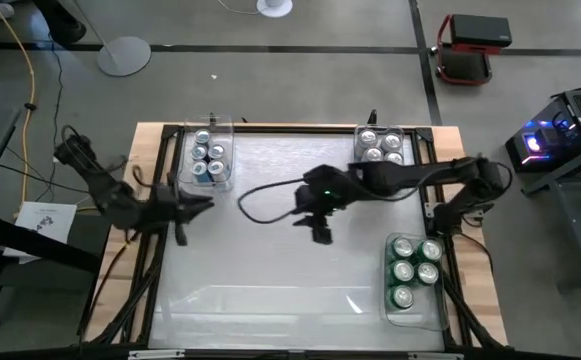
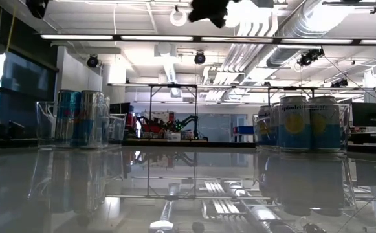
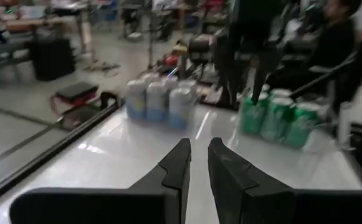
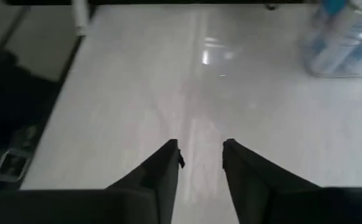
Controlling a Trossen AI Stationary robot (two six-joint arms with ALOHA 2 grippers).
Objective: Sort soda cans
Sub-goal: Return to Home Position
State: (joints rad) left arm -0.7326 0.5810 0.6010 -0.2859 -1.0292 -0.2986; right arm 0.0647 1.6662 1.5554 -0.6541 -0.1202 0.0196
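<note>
The tabletop [image 1: 270, 290] is a glossy white sheet framed by pale wood, and it mirrors the ceiling lights. Nearest, at the right-hand corner, a clear rectangular plastic bin [image 1: 417, 318] holds the green soda cans [image 1: 415, 272], small upright cylinders with round silver tops packed in touching rows. Farther in, over the bare middle of the table, hangs the right gripper [image 1: 320, 232] on its dark jointed arm, which reaches in from the right edge. Its two flat, tapering black fingers [image 4: 162, 171] are spread a little apart and empty, with only smooth white surface between them. At about the same depth, near the left edge, the left gripper [image 1: 207, 204] points towards the centre. Its wedge-shaped fingers [image 3: 179, 165] are nearly pressed together, with only a thin slit between them, and grip nothing. At the far edge stand two more transparent bins, well apart. The far left bin [image 1: 228, 130] contains blue and silver soda cans [image 1: 210, 155], slim and tall in the low view. The far right bin [image 1: 358, 132] contains pale soda cans [image 1: 382, 148], whose light blue sides carry a yellow round mark.
</note>
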